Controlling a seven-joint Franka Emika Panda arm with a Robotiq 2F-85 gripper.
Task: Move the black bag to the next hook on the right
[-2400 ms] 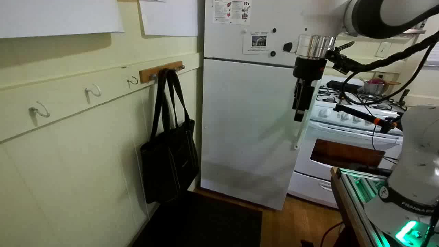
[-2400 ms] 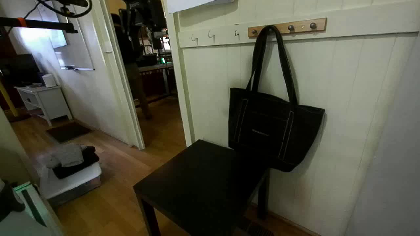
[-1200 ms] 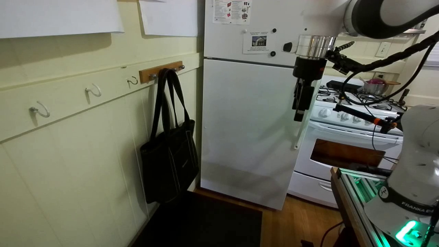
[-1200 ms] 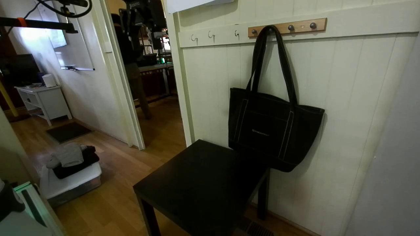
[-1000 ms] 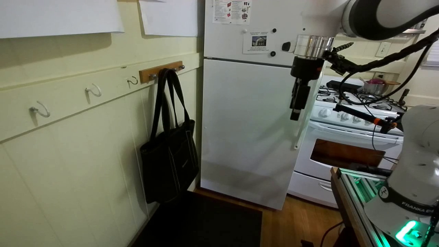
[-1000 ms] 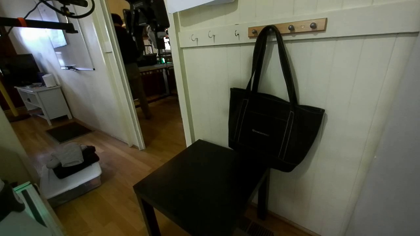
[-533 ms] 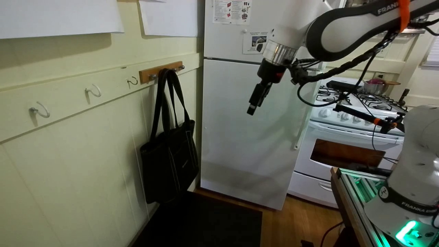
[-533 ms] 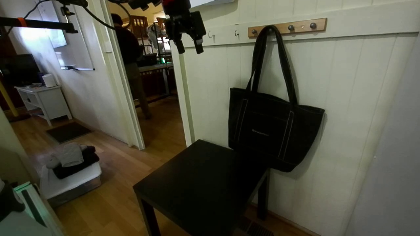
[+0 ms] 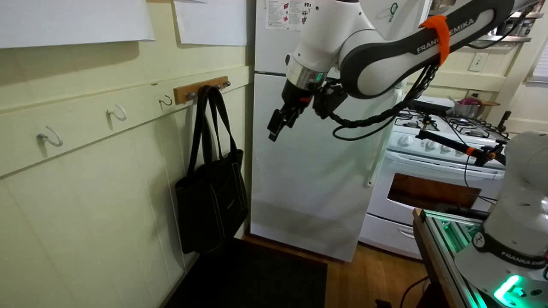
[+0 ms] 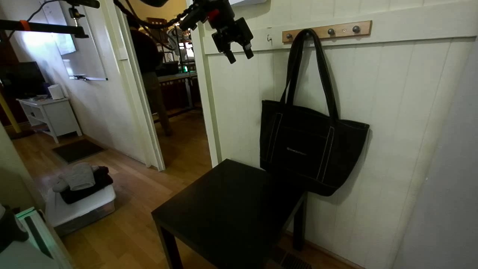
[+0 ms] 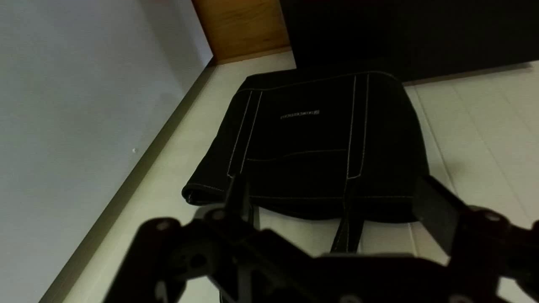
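Note:
The black bag hangs by its strap handles from the wooden peg rack on the wall; it also shows hanging in an exterior view. The loops hide the peg that bears it. The peg just right of the straps is bare. My gripper is open and apart from the bag, out from the wall. In an exterior view the gripper appears left of the straps, a little below rack height. In the wrist view the bag appears upside down, beyond the spread empty fingers.
A further bare knob is at the rack's right end. Metal hooks line the wall to its left. A black table stands below the bag. The fridge stands right of the bag, with the stove beyond.
The arm was still at first, then swung toward the wall and bag. My gripper moved left in one exterior picture, right in the other, and tilted. The bag has not moved.

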